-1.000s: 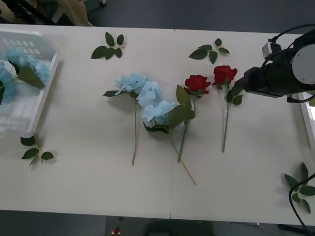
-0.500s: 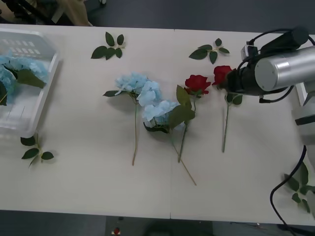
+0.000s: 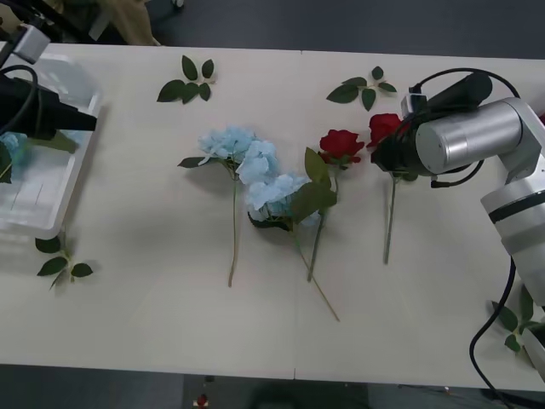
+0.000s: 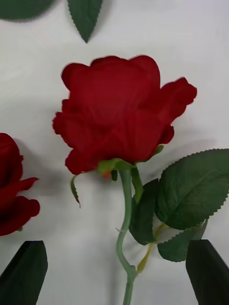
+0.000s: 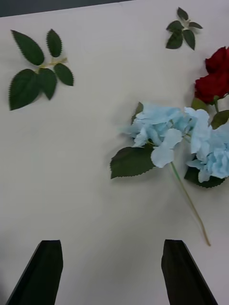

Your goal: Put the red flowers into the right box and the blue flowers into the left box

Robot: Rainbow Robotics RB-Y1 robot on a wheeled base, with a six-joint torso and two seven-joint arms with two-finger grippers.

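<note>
The right gripper (image 4: 117, 274) hangs over a red rose (image 3: 385, 128) lying on the table (image 3: 170, 324), fingers spread wide to grab its stem. The left gripper (image 5: 112, 271), partly spread, moves by the left box (image 3: 51, 204).

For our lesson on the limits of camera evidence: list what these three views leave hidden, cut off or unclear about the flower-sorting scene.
- Right gripper: open over the rightmost red rose; in the front view the arm hides its fingers and part of that bloom.
- Left box: cut off by the front view's left edge; the left arm hides part of the blue flowers inside.
- Left gripper: part open, by the left box.
</note>
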